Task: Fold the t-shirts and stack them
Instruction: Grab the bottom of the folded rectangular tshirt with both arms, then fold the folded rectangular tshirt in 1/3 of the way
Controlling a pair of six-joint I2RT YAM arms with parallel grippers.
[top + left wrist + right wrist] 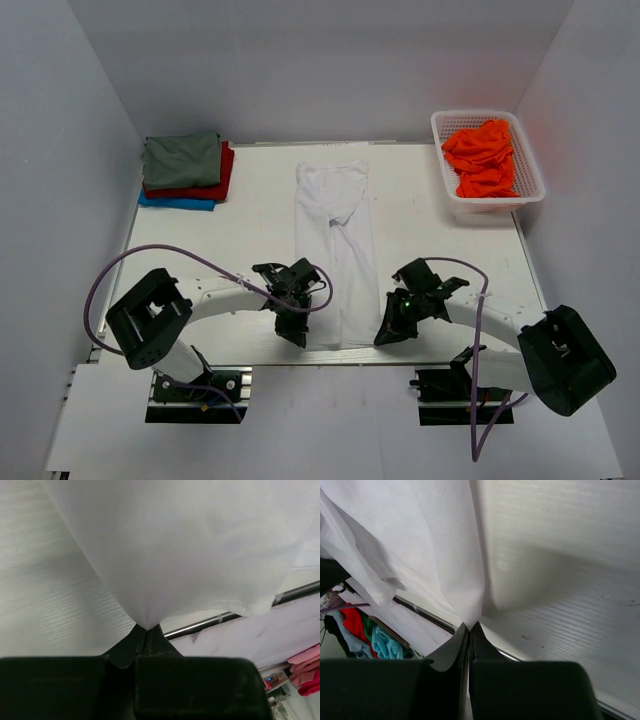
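Top view: a white lattice basket (pixel 530 192) stands at the table's (pixel 440 260) far right corner and holds crumpled orange t-shirts (pixel 483 157). At the far left corner lies a stack of folded shirts, olive-grey (pixel 182 160) on top, red (pixel 226 172) beneath it and blue (pixel 176 203) at the bottom. Both are well apart from the arms, and nothing lies between them and the centre.

The white t-shirt (pixel 335 250) lies flat along the middle of the table as a long, narrow strip running from far to near, with soft creases at mid-length. Its near hem reaches the table's near edge.

The left gripper (pixel 146 630) is closed on the near left corner of the white t-shirt, and the cloth rises in a peak from its fingertips. The right gripper (pixel 470 627) is clamped on the near right corner in the same way.

Bare table surface extends on both sides of the strip. Plain walls enclose the left, far and right edges.
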